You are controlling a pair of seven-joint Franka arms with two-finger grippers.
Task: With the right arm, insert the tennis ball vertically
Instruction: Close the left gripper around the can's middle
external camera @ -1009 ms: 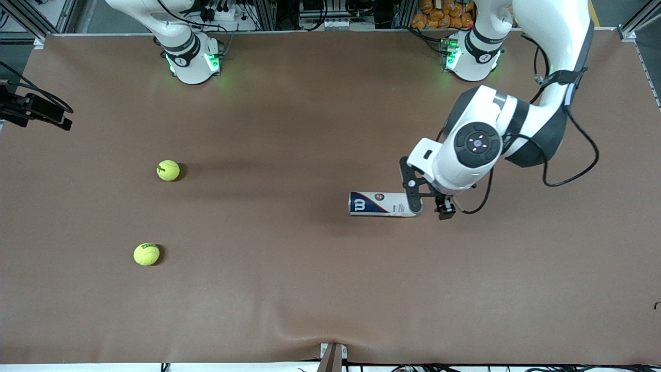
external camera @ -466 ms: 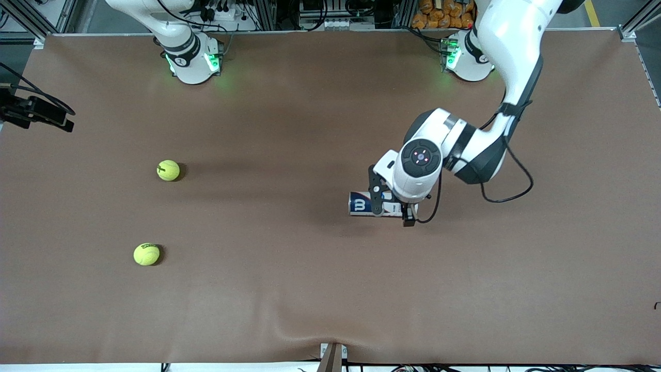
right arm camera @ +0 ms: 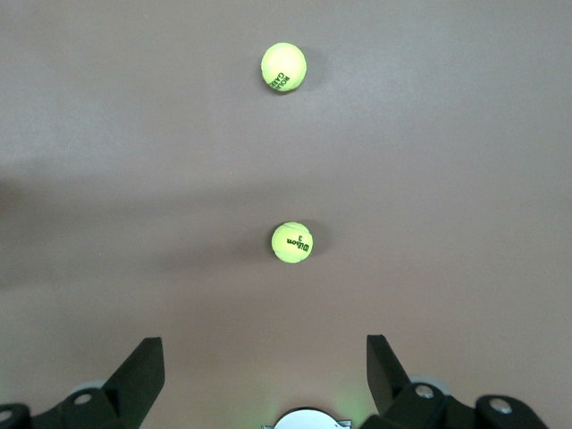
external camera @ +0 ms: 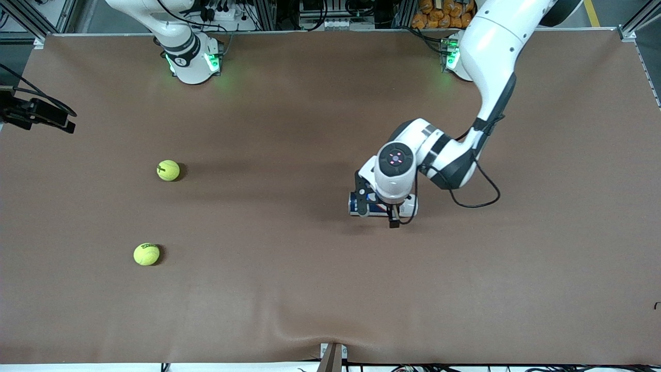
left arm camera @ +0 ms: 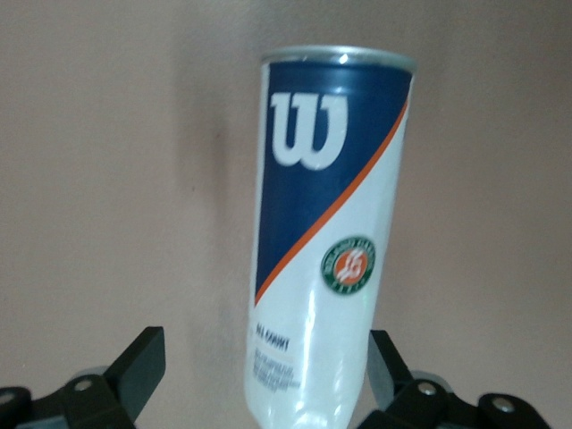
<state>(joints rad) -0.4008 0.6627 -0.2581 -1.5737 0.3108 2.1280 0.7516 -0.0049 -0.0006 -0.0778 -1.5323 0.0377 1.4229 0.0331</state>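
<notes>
A white and blue Wilson ball can [external camera: 409, 206] lies on its side on the brown table; it also shows in the left wrist view [left arm camera: 322, 268]. My left gripper [external camera: 383, 211] is open, low over the can, with a finger on each side of it [left arm camera: 264, 340]. Two yellow tennis balls lie toward the right arm's end: one [external camera: 168, 170] farther from the front camera, one [external camera: 146, 254] nearer. Both show in the right wrist view [right arm camera: 292, 242] [right arm camera: 283, 67]. My right gripper [right arm camera: 264, 344] is open and empty, high above the table near its base [external camera: 191, 59], and at the edge of the front view.
My black right gripper [external camera: 36, 113] sticks in over the table edge at the right arm's end. The brown mat [external camera: 310, 289] has a wrinkle at the front edge [external camera: 330, 336].
My left arm has swung toward the right arm's end, from the can's end to over its middle. The can and both balls have not moved.
</notes>
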